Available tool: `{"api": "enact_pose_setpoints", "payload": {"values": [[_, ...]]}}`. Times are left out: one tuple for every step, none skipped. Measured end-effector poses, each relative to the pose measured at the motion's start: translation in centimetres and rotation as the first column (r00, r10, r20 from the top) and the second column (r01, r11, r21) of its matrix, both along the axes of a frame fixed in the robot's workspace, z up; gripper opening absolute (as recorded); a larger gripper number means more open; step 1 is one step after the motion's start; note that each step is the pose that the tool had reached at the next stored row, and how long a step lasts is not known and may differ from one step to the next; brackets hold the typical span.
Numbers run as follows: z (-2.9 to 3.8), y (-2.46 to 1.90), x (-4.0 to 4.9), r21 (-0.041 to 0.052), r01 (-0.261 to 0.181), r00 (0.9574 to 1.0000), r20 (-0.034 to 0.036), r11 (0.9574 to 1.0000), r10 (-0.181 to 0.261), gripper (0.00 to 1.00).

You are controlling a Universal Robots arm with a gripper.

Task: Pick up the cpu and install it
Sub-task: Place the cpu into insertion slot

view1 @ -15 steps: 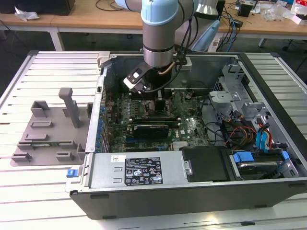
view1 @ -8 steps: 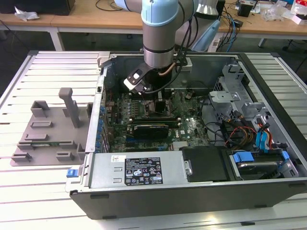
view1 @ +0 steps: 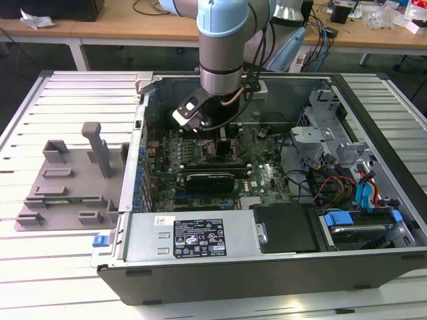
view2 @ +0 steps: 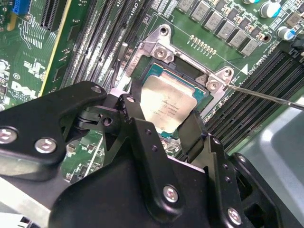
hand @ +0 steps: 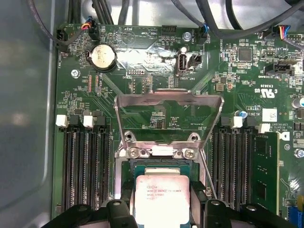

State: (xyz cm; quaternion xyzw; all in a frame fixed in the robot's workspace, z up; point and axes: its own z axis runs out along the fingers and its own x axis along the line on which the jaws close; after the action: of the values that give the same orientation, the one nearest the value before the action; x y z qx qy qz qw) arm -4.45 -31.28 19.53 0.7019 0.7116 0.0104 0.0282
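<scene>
Cpu (hand: 162, 198) hangs pinched between the gripper's (view2: 166, 124) fingers (view2: 137, 124), just above the open socket (hand: 161, 166) (the first wrist view shows the load plate (hand: 168, 98) flipped up behind the socket). The exterior view adds the arm (view1: 223, 47) reaching into the computer case (view1: 267, 267), with a grey tray (view1: 67, 193) well apart from the socket.
</scene>
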Motion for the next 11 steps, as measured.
{"api": "enact_pose_setpoints", "payload": {"values": [[0.0, 0.01, 0.0, 0.0, 0.003, 1.0, 0.0, 1.0, -0.003, 0.55], [0.0, 0.03, 0.01, -0.0001, 0.005, 1.0, 0.0, 1.0, -0.005, 0.55], [0.0, 0.03, 0.02, -0.0001, 0.006, 1.0, 0.0, 1.0, -0.006, 0.55], [0.0, 0.04, 0.02, -0.0001, 0.007, 1.0, -0.0001, 1.0, -0.007, 0.55], [-0.01, 0.05, 0.04, 0.0, 0.009, 1.0, 0.0, 1.0, -0.009, 0.55], [-0.01, 0.05, 0.06, 0.0001, 0.009, 1.0, 0.0001, 1.0, -0.009, 0.55], [-0.01, 0.05, 0.06, 0.0001, 0.009, 1.0, 0.0001, 1.0, -0.009, 0.55], [-0.01, 0.05, 0.06, 0.0001, 0.009, 1.0, 0.0001, 1.0, -0.009, 0.55], [-0.01, 0.05, 0.07, 0.0001, 0.008, 1.0, 0.0001, 1.0, -0.008, 0.55], [-0.01, 0.05, 0.08, 0.0, 0.004, 1.0, 0.0, 1.0, -0.004, 0.55], [-0.01, 0.05, 0.08, 0.0001, 0.002, 1.0, 0.0001, 1.0, -0.002, 0.55]]}}
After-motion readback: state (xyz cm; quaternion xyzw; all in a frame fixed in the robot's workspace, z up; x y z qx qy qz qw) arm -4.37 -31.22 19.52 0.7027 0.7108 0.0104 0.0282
